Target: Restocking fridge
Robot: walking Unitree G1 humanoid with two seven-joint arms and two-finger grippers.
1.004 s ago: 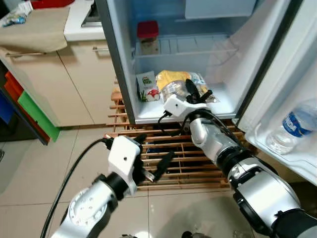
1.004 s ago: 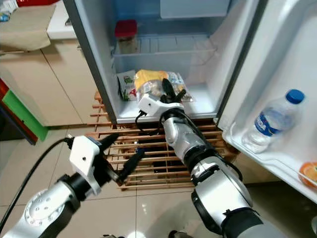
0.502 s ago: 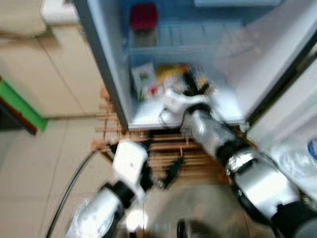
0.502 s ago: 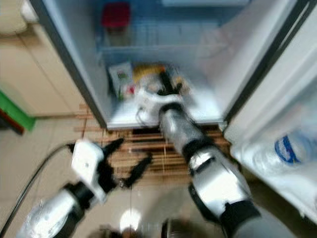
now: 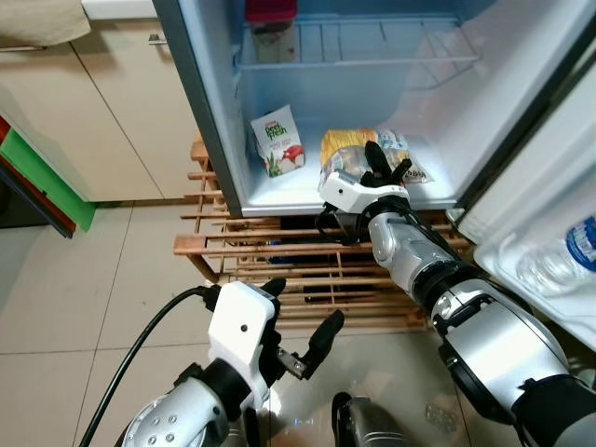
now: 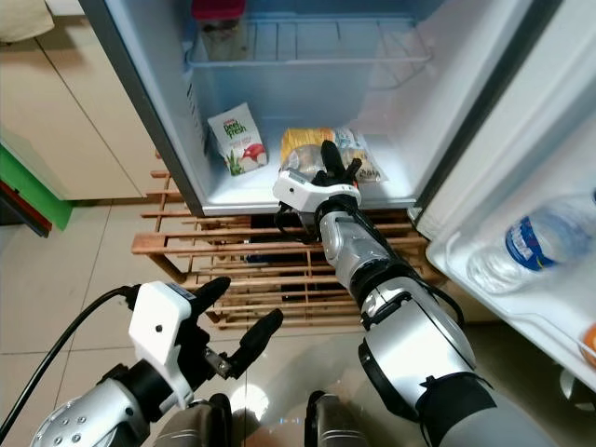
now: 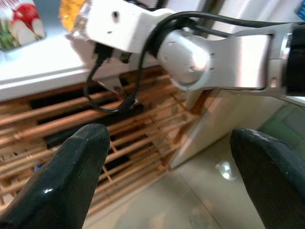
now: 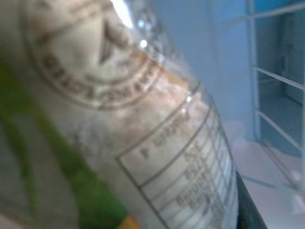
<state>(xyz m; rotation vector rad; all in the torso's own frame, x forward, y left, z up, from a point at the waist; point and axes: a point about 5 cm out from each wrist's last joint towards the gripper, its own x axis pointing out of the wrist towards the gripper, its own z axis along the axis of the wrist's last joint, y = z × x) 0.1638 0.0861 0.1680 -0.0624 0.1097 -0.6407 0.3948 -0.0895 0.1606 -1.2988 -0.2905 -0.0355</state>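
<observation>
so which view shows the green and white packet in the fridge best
The left eye view: the green and white packet stands whole on the fridge floor, label readable, beside the yellow bag at the right tool. The right eye view shows it equally whole. The left wrist view catches just a corner.

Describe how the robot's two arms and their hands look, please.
Both arms are silver metal with black joint rings. Each wrist carries a white boxy housing. The left hand and the right hand each have two long black fingers. A black cable runs to the left wrist.
</observation>
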